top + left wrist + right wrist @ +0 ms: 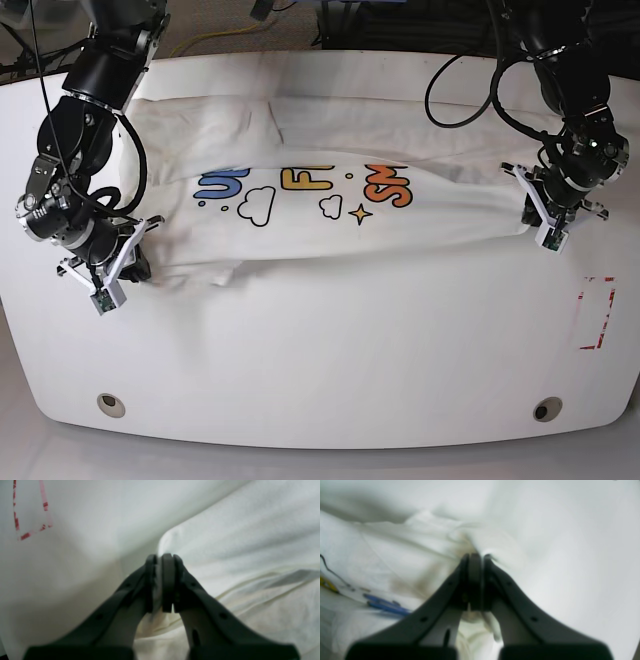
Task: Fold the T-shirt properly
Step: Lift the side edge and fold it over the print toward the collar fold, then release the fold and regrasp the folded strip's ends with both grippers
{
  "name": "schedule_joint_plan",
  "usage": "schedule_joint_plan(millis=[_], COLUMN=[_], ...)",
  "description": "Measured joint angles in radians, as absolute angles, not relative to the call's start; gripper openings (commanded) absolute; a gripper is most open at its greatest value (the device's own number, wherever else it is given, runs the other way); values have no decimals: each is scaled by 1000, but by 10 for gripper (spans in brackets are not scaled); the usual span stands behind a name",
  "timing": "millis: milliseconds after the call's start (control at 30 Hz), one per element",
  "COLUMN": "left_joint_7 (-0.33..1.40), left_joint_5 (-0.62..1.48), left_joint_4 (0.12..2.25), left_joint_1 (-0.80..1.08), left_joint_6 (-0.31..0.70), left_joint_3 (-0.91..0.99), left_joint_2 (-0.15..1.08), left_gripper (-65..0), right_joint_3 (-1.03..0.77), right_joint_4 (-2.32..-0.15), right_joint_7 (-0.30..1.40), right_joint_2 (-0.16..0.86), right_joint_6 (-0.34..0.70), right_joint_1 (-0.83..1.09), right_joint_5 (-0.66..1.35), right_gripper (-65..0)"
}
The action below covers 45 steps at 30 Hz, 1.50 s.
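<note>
The T-shirt (330, 215) lies spread across the far half of the white tabletop (330, 360), folded into a wide band with its coloured print, clouds and a star facing up. At the shirt's near corner on the base view's left, the right end effector (128, 262) is pressed together on a bunched fold of the T-shirt's cloth. At the opposite end of the shirt, the left end effector (537, 210) is likewise pinched tight on the fabric edge. A red dashed rectangle (597, 312) marks the tabletop, just beyond the shirt's end near the left end effector.
</note>
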<state>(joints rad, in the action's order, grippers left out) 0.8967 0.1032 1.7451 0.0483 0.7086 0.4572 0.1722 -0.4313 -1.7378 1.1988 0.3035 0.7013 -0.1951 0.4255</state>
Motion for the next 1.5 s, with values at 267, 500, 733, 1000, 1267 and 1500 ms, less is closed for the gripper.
schedule_joint_plan(millis=[267,500,733,1000,1267,1500], left_joint_7=[898,905,901,921,903,904], left_joint_5=[97,79,79,75,97,77], left_joint_4=[1743,1746,1746,1814,1981,1892], left_joint_1=[76,105,109,158,276,142], left_joint_6=[708,708,707,703,709,697], left_joint_3=[530,530,529,524,416,516], left_joint_2=[176,175,181,184,214,200], left_gripper=[-650,-640,-444,-347,-346,-285], right_joint_3=[-468,-470,-472,-472,-472,-471], right_joint_4=[-1867,-1909,-1916,-1877,-1856,-1856], right_joint_7=[1269,1270,1269,1269,1270,1269], right_joint_2=[295,249,210,216,222,212], right_joint_6=[700,700,700,700,699,699], right_joint_1=[-54,63,135,160,176,176], right_joint_5=[426,422,418,402,400,406], right_gripper=[-650,-650,-650,-441,-273,-273])
